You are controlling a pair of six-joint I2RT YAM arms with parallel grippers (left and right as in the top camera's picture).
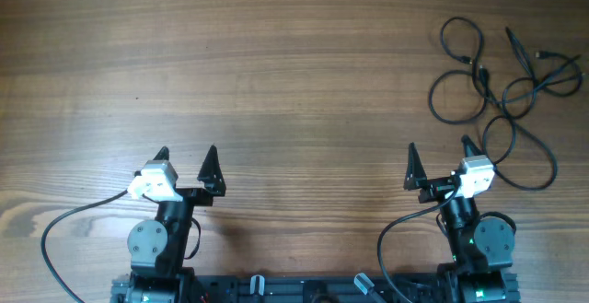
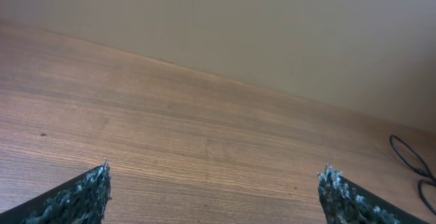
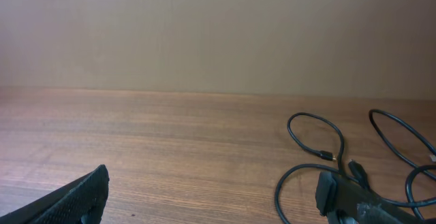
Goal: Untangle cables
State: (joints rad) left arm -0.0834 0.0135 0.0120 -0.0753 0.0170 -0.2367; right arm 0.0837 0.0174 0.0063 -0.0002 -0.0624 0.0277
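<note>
Left gripper (image 1: 187, 149), right gripper (image 1: 439, 143) near cables (image 1: 482, 80)

Wood-grain table (image 1: 276, 64), plain beige wall (image 2: 272, 20) beyond its far edge

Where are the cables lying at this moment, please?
In the overhead view the cables lie at the far right of the table, just beyond the right gripper, not touching it.

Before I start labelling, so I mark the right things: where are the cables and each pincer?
cables (image 1: 498, 108), overhead view, crossing in mid-bundle.
left pincer (image 1: 187, 150), overhead view, midway between fingertips.
right pincer (image 1: 439, 144), overhead view, midway between fingertips.
</note>
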